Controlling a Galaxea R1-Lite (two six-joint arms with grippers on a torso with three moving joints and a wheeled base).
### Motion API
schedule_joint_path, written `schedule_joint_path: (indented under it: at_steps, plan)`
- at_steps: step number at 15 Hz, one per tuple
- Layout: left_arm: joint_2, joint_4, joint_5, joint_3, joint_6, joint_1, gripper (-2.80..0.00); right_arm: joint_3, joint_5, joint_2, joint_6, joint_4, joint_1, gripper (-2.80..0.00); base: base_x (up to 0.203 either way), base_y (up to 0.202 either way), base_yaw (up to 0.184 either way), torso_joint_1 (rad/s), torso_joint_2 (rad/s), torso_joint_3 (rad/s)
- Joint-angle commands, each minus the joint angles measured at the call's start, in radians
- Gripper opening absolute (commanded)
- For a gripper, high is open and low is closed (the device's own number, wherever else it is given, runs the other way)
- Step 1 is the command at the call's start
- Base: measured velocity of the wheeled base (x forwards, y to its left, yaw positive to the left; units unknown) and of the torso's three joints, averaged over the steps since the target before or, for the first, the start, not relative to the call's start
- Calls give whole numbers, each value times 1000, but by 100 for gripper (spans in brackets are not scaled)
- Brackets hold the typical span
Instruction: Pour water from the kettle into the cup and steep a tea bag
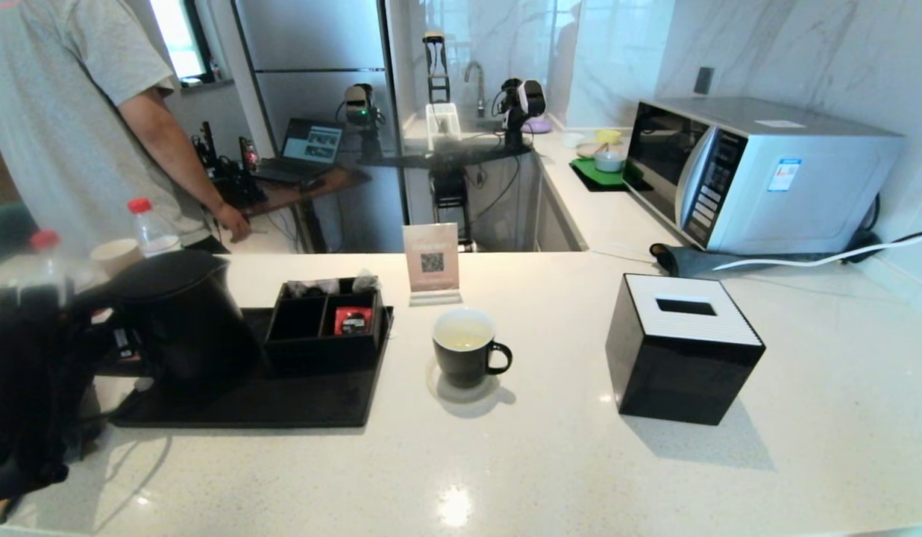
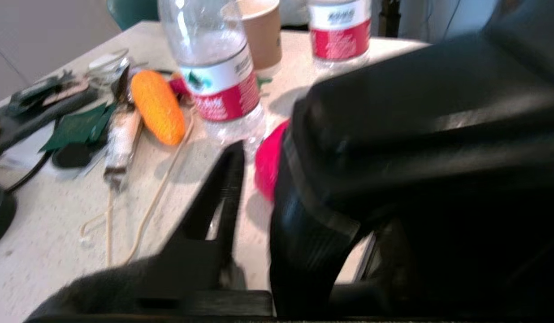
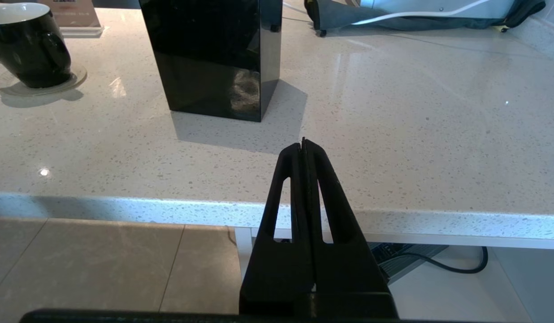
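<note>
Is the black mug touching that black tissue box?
Apart. The head view shows bare countertop between the mug and the tissue box; the right wrist view shows that gap too.

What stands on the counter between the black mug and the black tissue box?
Nothing: in the head view, the counter is bare between the cup and the tissue box.

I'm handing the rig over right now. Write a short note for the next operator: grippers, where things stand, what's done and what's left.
Left gripper: at the kettle's handle, grip state unclear.
Right gripper: shut, empty, parked off the counter's front edge.
Kettle stands upright on the black tray.
Cup sits on its coaster, with pale liquid inside.
Done: water appears poured.
Left: free the left arm, get a tea bag, steep it. No tea bag clearly visible.
</note>
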Motion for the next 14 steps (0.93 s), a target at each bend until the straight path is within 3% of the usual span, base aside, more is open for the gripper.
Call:
schedule_joint_path:
  at_steps: [1, 7, 14]
  plan:
    - [-16, -50, 1, 33, 1, -2, 0, 0, 1, 1, -1, 0, 1, -280, 0, 0, 0, 0, 0, 0]
    - [-73, -50, 2, 69, -1, -8, 0, 0, 1, 1, -1, 0, 1, -280, 0, 0, 0, 0, 0, 0]
    - [-219, -50, 4, 276, -2, -6, 0, 0, 1, 1, -1, 0, 1, -280, 0, 0, 0, 0, 0, 0]
